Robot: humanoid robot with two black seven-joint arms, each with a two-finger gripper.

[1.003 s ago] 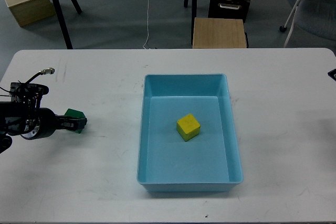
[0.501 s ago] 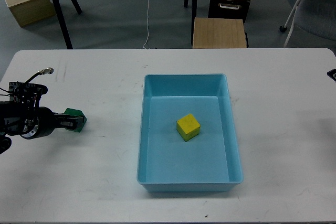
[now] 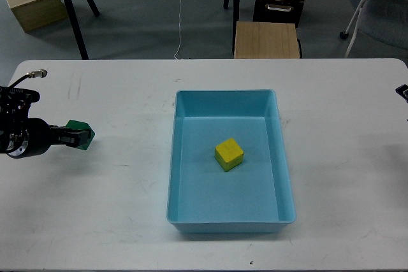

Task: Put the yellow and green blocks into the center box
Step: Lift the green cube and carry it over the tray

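Note:
A yellow block (image 3: 229,153) lies inside the light blue box (image 3: 191,102) at the middle of the white table. My left gripper (image 3: 75,137) is at the table's left side, well left of the box, and is shut on a green block (image 3: 81,133) that sticks out past its fingertips. Whether the block touches the table, I cannot tell. Only a small dark tip of my right arm (image 3: 402,91) shows at the right edge, too little to tell its state.
The white table (image 3: 115,221) spreads wide around the box. Beyond its far edge stand a wooden stool (image 3: 266,39), black stand legs (image 3: 75,11), a wooden crate (image 3: 34,4) and a chair (image 3: 376,11) on the floor.
My left gripper has pulled back to the left and slightly up in the view, taking the green block with it, farther from the box. The yellow block and box have not moved.

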